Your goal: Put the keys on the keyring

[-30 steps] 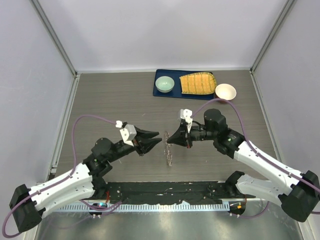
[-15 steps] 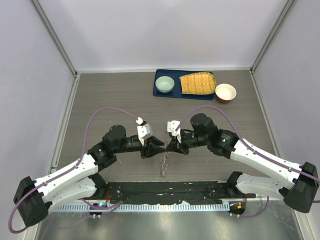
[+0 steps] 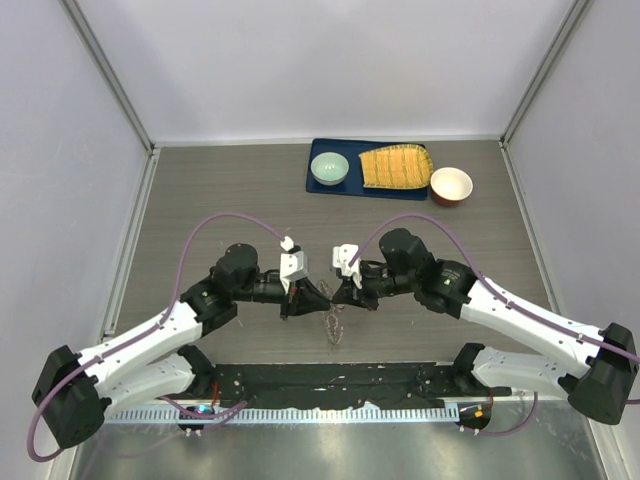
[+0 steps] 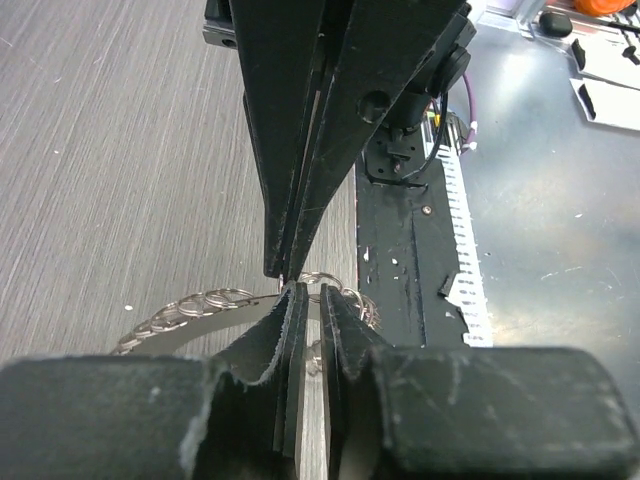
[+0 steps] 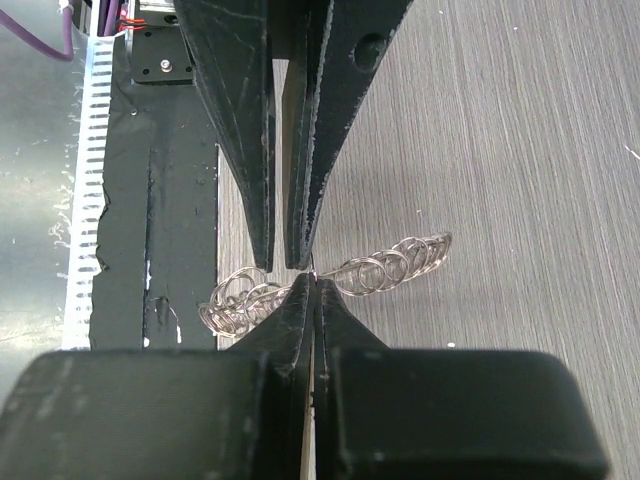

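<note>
The keyring (image 3: 333,328) is a grey metal ring fringed with many small rings. It hangs edge-on between the two grippers near the table's front. My right gripper (image 3: 338,291) is shut on its top wire; in the right wrist view (image 5: 313,280) the fringe (image 5: 390,265) spreads to both sides of the tips. My left gripper (image 3: 322,297) meets it tip to tip from the left. Its jaws (image 4: 313,295) stand a narrow gap apart at the ring (image 4: 200,305), with a small silver glint between them. I cannot make out the key.
A blue tray (image 3: 318,187) at the back holds a pale green bowl (image 3: 329,168) and a yellow striped mat (image 3: 395,167). A white bowl with a red outside (image 3: 451,185) stands right of it. A black strip (image 3: 340,380) runs along the front edge.
Both grippers have come together toward the middle and lower. The left gripper, partly open before, has narrowed and reached the ring. The ring has moved slightly down with the right gripper.
</note>
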Robot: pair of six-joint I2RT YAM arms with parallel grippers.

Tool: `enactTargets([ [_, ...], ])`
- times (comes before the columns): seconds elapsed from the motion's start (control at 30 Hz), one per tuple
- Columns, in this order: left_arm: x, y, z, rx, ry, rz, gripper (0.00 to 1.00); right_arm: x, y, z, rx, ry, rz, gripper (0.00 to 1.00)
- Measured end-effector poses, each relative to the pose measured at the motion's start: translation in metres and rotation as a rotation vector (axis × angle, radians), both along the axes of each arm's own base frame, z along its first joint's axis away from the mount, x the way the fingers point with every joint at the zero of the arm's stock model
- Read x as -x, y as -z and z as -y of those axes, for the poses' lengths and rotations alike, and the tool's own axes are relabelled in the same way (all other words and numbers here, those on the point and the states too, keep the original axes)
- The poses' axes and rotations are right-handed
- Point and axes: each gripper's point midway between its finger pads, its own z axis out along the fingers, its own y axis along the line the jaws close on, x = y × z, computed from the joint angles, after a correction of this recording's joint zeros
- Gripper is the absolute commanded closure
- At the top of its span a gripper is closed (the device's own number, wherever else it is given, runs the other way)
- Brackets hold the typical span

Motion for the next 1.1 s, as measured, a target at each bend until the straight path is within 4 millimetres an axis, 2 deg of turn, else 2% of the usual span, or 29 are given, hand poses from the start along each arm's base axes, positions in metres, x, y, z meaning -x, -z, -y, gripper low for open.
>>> enactTargets([
  [0.3,-0.004,0.001,0.000,-0.005,-0.022,0.001,0.82,-0.001,0.000,0.000,0.004,0.004,0.011,0.99],
  [0.6,-0.015,-0.023,-0.008,0.048,-0.120,0.082,0.83,-0.001,0.001,0.000,0.007,0.003,0.018,0.99],
  [0.87,-0.017,-0.002,-0.002,-0.006,-0.099,0.024,0.82,0.000,0.002,0.000,0.011,0.002,0.016,0.99],
  [1.1,-0.014,0.002,0.005,-0.019,-0.050,-0.011,0.82,0.001,0.004,0.002,0.024,0.002,0.010,0.99],
])
